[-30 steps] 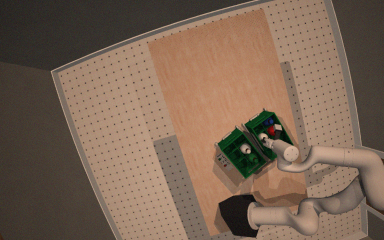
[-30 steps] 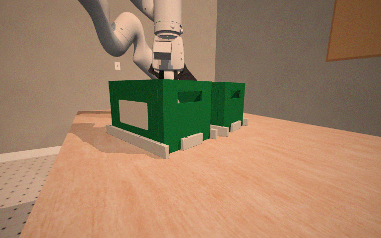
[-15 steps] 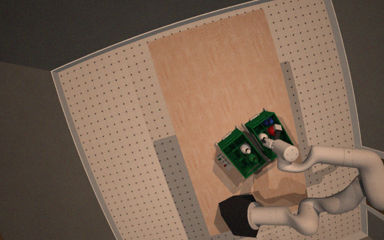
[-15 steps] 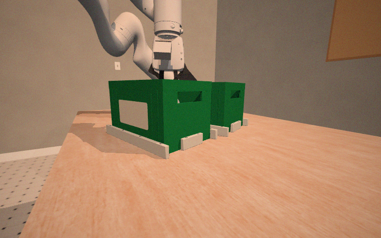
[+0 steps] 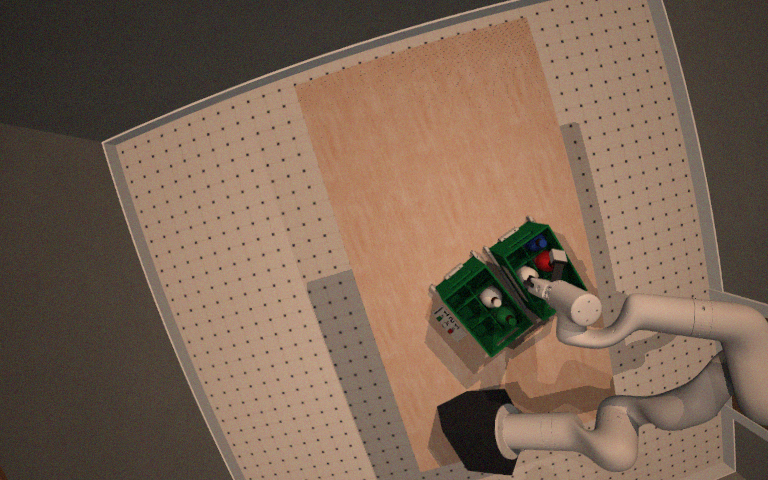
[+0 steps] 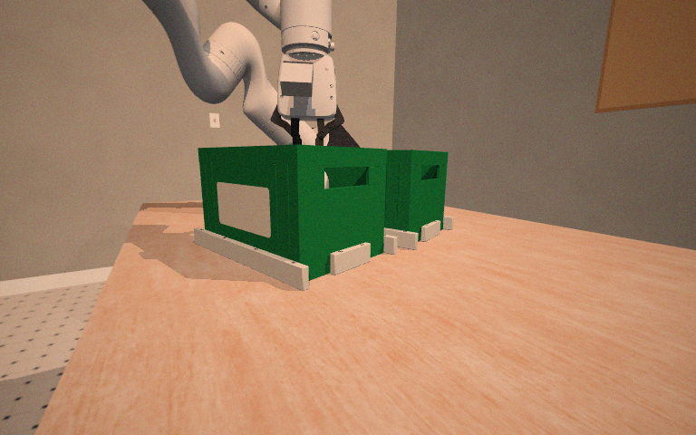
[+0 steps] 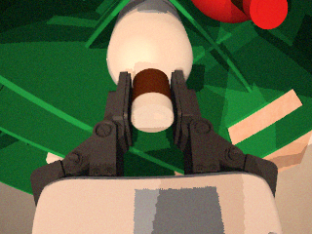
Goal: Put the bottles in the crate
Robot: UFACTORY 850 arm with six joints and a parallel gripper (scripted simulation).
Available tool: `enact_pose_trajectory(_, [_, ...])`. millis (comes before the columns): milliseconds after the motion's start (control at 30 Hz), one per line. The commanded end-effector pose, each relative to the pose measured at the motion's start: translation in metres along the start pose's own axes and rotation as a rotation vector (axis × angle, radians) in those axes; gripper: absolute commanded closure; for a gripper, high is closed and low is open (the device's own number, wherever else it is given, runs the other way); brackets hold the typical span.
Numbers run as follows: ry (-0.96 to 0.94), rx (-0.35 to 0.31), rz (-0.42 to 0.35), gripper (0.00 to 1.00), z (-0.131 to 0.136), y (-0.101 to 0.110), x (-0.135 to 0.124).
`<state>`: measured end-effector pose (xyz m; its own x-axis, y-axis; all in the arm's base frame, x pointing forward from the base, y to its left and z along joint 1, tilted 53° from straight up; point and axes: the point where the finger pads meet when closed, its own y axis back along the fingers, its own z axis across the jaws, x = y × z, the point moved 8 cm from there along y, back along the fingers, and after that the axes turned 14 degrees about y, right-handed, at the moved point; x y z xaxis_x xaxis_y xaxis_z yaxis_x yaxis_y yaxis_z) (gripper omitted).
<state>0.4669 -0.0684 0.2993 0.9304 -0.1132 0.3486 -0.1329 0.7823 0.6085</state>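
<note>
Pale white, a bottle (image 5: 527, 272) (image 6: 311, 135) (image 7: 149, 44) has its brown-banded neck and white cap between the two dark fingers of the gripper (image 5: 529, 279) (image 6: 307, 142) (image 7: 151, 87). The gripper is closed on that neck, its fingers partway apart, one on each side; the rounded body lies beyond the fingertips in the wrist view. From the exterior, the fingertips reach down to about the rim of the green crate (image 5: 516, 236) (image 6: 341, 220) (image 7: 49, 104) beneath the gripper, and a bit of white shows through the hand slot. Whether the bottle's base touches the crate floor, I cannot tell.

Just beside the gripper, inside the same crate, is a red bottle (image 5: 544, 260) (image 7: 226, 9). Past the red one, farther from the gripper, there is blue glass or plastic (image 5: 536, 243); how many bottles it makes up is too small to tell.

Next to the crate under the gripper stands the second green crate (image 5: 459, 277) (image 6: 428, 205), near the gripper but not below it. It has another white bottle (image 5: 489, 297) and a green bottle (image 5: 505, 315) in it, side by side. The pick list (image 5: 457, 333) lies on the surface (image 5: 407, 169) (image 6: 410, 333) along the side of that second crate away from the gripper. Green and red marks show on the paper; its numbers cannot be read reliably.

gripper (image 5: 530, 280) (image 6: 308, 143) (image 7: 151, 87) slightly higher now, white bottle (image 5: 526, 272) (image 6: 311, 134) (image 7: 148, 44) raised with it.
</note>
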Motion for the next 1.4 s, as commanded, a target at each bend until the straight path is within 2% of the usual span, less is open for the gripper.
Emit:
enact_pose_trajectory(0, [-0.001, 0.0, 0.001, 1.0, 0.0, 0.008, 0.0])
enact_pose_trajectory(1367, [-0.001, 0.001, 0.001, 1.0, 0.0, 0.07, 0.0])
